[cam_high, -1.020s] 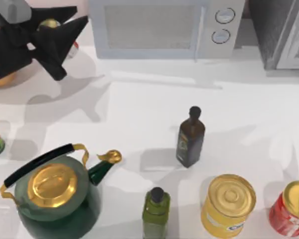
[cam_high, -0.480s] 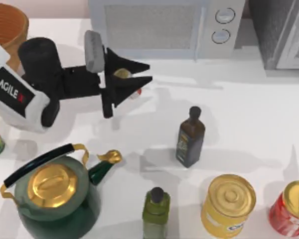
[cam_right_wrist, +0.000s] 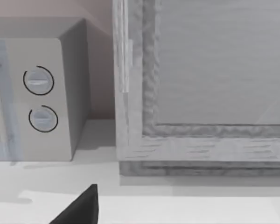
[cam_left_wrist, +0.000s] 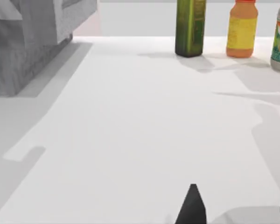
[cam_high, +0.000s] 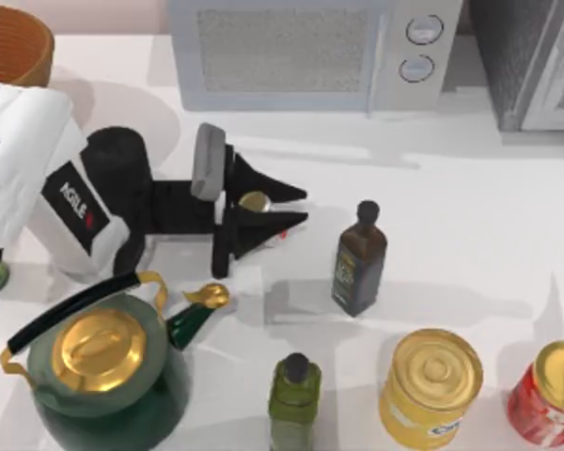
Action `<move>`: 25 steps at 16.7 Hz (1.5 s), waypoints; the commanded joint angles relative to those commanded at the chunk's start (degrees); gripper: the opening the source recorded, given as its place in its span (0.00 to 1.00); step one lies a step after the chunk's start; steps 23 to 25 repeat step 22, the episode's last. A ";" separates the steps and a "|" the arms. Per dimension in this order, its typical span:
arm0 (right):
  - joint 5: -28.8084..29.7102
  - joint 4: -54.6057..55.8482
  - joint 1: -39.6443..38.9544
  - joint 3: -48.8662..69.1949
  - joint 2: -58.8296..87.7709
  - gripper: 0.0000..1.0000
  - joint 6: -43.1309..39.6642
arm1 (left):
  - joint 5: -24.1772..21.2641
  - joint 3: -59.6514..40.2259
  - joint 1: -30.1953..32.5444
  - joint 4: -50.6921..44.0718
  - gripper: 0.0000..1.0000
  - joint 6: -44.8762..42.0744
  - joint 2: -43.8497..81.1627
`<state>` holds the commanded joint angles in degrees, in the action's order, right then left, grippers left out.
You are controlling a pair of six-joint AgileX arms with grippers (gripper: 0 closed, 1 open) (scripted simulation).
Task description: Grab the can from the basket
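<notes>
left tool [cam_high: 280, 209] grips can [cam_high: 256, 202]; dark bottle [cam_high: 358, 259] beside, kettle [cam_high: 103, 362] below.

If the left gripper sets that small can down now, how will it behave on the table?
The can, held between the left gripper fingers, looks rigid, so it probably won't deform. Narrow beside the yellow can, it seems light but apt to tip. Its round side would likely roll if laid down, perhaps toward the dark bottle.

White table [cam_high: 470, 216], microwave [cam_high: 305, 52] at 12 o'clock, kettle [cam_high: 99, 371] at 7, dark bottle [cam_high: 359, 258] near centre, yellow can [cam_high: 430, 387] at 5.
</notes>
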<state>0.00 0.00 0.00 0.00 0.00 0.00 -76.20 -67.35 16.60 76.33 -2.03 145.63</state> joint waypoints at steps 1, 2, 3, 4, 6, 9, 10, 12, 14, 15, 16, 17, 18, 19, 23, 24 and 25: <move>0.00 0.00 0.00 0.00 0.00 1.00 0.00 | 0.00 0.00 0.00 0.00 0.00 0.00 0.00; 0.00 0.00 0.00 0.00 0.00 1.00 0.00 | 0.00 0.00 0.00 0.00 0.00 0.00 0.00; 0.00 0.00 0.00 0.00 0.00 1.00 0.00 | 0.00 0.00 0.00 0.00 0.00 0.00 0.00; 0.00 0.00 0.00 0.00 0.00 1.00 0.00 | 0.00 0.00 0.00 0.00 0.08 0.00 0.00; 0.00 0.00 0.00 0.00 0.00 1.00 0.00 | 0.00 0.00 0.00 0.00 0.23 0.00 0.00; 0.00 0.00 0.00 0.00 0.00 1.00 0.00 | 0.00 0.00 0.00 0.00 0.45 0.00 0.00; 0.00 0.00 0.00 0.00 0.00 1.00 0.00 | 0.00 0.00 0.00 0.00 0.53 0.00 0.00; 0.00 0.00 0.00 0.00 0.00 1.00 0.00 | 0.00 0.00 0.00 0.00 0.68 0.00 0.00; 0.00 0.00 0.00 0.00 0.00 1.00 0.00 | 0.00 0.00 0.00 0.00 0.83 0.00 0.00; 0.00 0.00 0.00 0.00 0.00 1.00 0.00 | 0.00 0.00 0.00 0.00 0.90 0.00 0.00; 0.00 0.00 0.00 0.00 0.00 1.00 0.00 | 0.00 0.00 0.00 0.00 0.98 0.00 0.00; 0.00 0.00 0.00 0.00 0.00 1.00 0.00 | 0.00 0.00 0.00 0.00 1.00 0.00 0.00; 0.00 0.00 0.00 0.00 0.00 1.00 0.00 | 0.00 0.00 0.00 0.00 1.00 0.00 0.00; 0.00 0.00 0.00 0.00 0.00 1.00 0.00 | 0.00 0.00 0.00 0.00 1.00 0.00 0.00; 0.00 0.00 0.00 0.00 0.00 1.00 0.00 | 0.00 0.00 0.00 0.00 1.00 0.00 0.00; 0.00 0.00 0.00 0.00 0.00 1.00 0.00 | 0.00 0.00 0.00 0.00 1.00 0.00 0.00; 0.00 0.00 0.00 0.00 0.00 1.00 0.00 | 0.00 0.00 0.00 0.00 1.00 0.00 0.00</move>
